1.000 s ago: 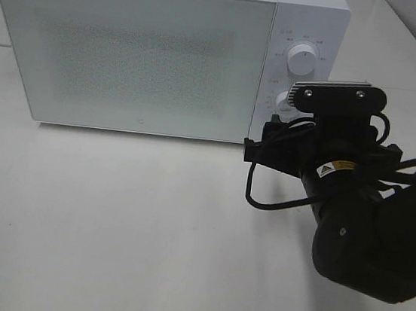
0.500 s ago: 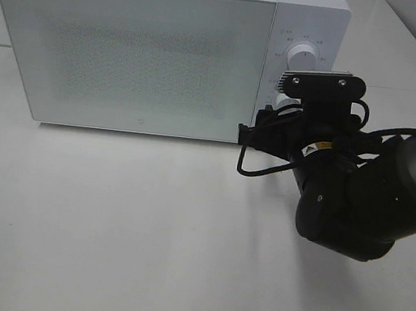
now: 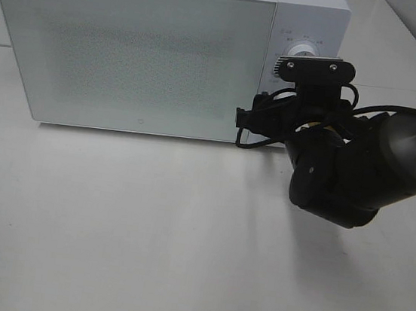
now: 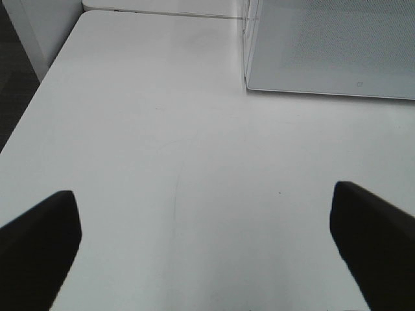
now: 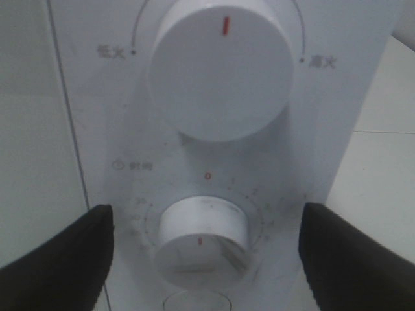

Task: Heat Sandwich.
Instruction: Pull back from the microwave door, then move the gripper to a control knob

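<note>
**pincer at the microwave dials, door shut**

the right pincer [image 5: 204, 256] faces the control panel [image 5: 194, 162] of a white microwave [image 3: 130, 47]. its two dark fingers stand wide apart, one on each side of the lower dial [image 5: 202, 236], and neither touches it. the left pincer [image 4: 207, 243] also has its fingers spread, with bare desk [image 3: 145, 231] between them, to the left of the microwave's near left corner.

writing on the panel: the upper dial [image 5: 224, 65] carries a red line pointing straight up. an arc around it runs from the chinese label 低火 [image 5: 110, 52] on the left to 高火 [image 5: 322, 62] on the right. above the lower dial sits a small red 0 [image 5: 207, 175], and a short red line marks the dial's face. faint numbers ring this dial, and a clock-like symbol with two small characters sits to its upper left, all too blurred to read. a tiny logo [image 3: 137, 123] near the bottom edge of the door [image 3: 137, 52] cannot be read either.

the door is closed and its speckled window is opaque. the sandwich is not seen in any view, so i cannot tell where it lies.

the desk is plain white and matte, with faint scuffs. to the far right are pale tiles with thin joints. off the desk's left edge the floor is dark.
</note>
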Robot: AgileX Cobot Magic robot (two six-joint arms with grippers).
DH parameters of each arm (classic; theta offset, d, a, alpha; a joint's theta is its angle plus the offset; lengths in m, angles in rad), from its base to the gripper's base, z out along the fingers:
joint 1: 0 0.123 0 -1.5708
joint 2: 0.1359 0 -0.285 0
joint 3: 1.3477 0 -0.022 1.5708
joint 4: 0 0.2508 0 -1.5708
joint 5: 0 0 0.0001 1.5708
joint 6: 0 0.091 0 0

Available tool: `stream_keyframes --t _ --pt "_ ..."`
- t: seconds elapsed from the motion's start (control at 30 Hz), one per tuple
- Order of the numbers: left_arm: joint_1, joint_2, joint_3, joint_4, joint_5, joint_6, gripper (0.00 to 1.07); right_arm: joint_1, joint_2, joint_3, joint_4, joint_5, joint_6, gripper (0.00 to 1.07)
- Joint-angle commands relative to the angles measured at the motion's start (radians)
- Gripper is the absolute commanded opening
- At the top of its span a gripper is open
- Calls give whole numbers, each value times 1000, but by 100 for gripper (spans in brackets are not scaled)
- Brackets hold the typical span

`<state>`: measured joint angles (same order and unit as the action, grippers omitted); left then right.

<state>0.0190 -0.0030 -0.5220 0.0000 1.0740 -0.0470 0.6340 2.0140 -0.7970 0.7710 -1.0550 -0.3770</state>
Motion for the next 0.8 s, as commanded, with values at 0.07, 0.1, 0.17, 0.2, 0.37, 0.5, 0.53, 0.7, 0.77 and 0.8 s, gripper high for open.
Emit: stream_keyframes --t 0.07,0.1,0.17,0.2,0.37,0.5,0.53,0.7,0.77,0.8 --pt "3 -20 4 -7 -8 0 100 -14 4 -12 -20 8 23 76" --pt "3 -20 4 -7 -8 0 100 -14 4 -12 -20 8 23 76" --pt "3 -20 4 -7 -8 0 100 -14 4 -12 -20 11 37 76" --pt "3 -20 4 -7 -8 0 100 -14 4 -12 -20 11 37 76" --pt "3 -20 4 -7 -8 0 100 -13 4 -12 -20 14 42 71" --pt "3 -20 4 -7 -8 0 100 -13 4 -12 -19 14 63 53" --pt "3 -20 4 -7 -8 0 100 -13 4 -12 -19 14 63 48" --pt "3 -20 4 -7 -8 0 100 -13 4 -12 -11 14 62 23" --pt "3 -20 4 -7 -8 0 100 -13 4 -12 -4 14 62 15" --pt "3 -20 4 -7 -8 0 100 -13 4 -12 -4 14 62 14"
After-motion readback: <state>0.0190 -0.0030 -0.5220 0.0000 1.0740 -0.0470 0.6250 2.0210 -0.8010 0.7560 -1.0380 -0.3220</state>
